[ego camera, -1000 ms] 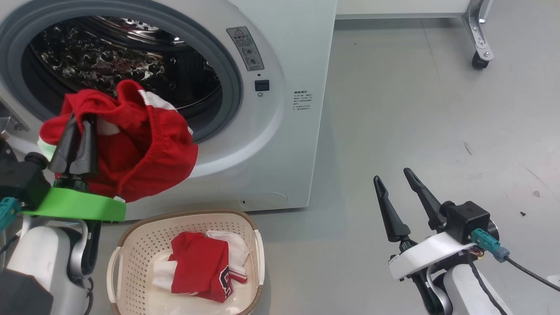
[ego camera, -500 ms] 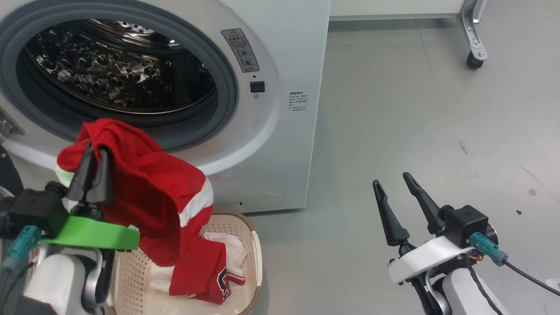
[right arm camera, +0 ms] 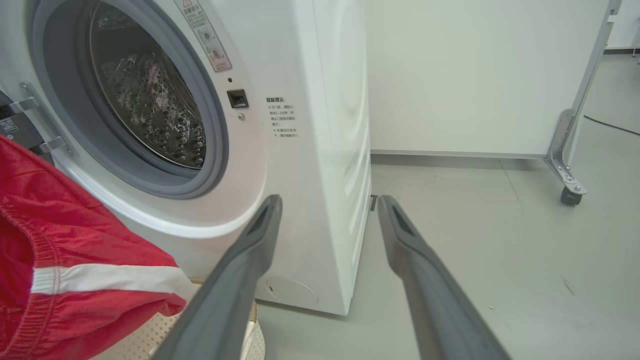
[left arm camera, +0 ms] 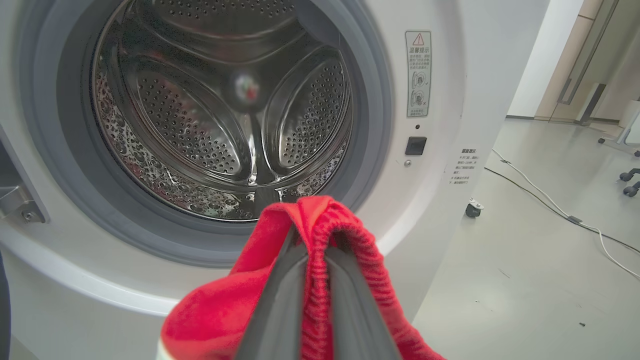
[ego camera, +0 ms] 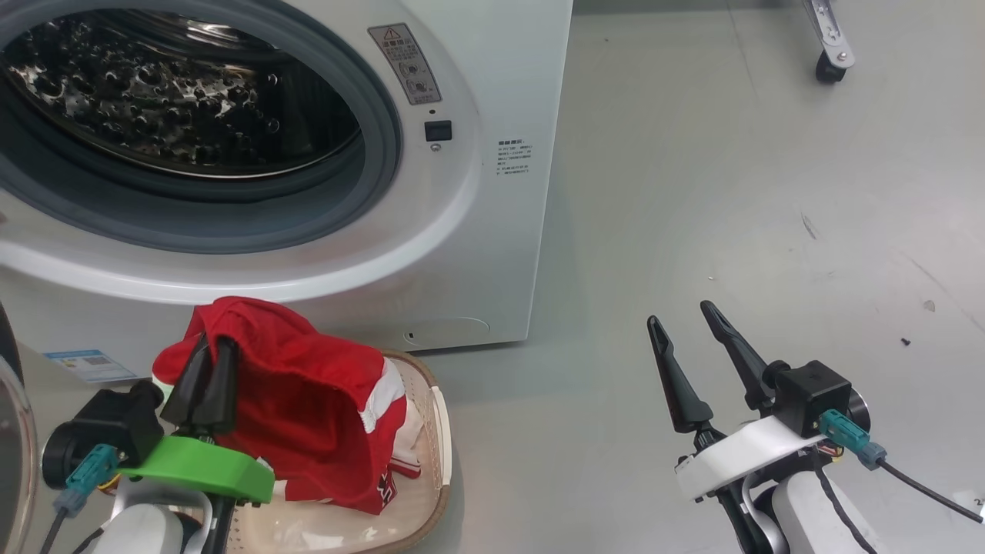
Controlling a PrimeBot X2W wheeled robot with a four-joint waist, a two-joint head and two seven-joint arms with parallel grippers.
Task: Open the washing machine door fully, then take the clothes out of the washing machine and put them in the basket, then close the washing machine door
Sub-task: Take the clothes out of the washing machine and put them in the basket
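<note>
The washing machine [ego camera: 477,231] stands open, and its steel drum [left arm camera: 225,125] looks bare inside. A sliver of the washing machine door [ego camera: 14,462] shows at the left edge. My left gripper [ego camera: 215,346] is shut on a fold of the red clothes [ego camera: 315,415], whose white-trimmed cloth hangs down into the cream basket [ego camera: 440,431] on the floor below the machine. A second red piece with dark print [ego camera: 382,488] lies in the basket. The left wrist view has the fingers pinching the red waistband [left arm camera: 320,235]. My right gripper [ego camera: 679,314] hovers open over the floor to the right, holding nothing.
Bare grey floor [ego camera: 731,192] stretches right of the machine. A wheeled metal frame leg [ego camera: 827,69] stands at the far right, in front of a white wall panel [right arm camera: 475,75]. A thin cable [left arm camera: 550,200] runs across the floor beyond the machine.
My left gripper has come down from the drum mouth with the red garment, which now drapes into the basket. The head camera has tilted down. The right gripper has stayed put.
</note>
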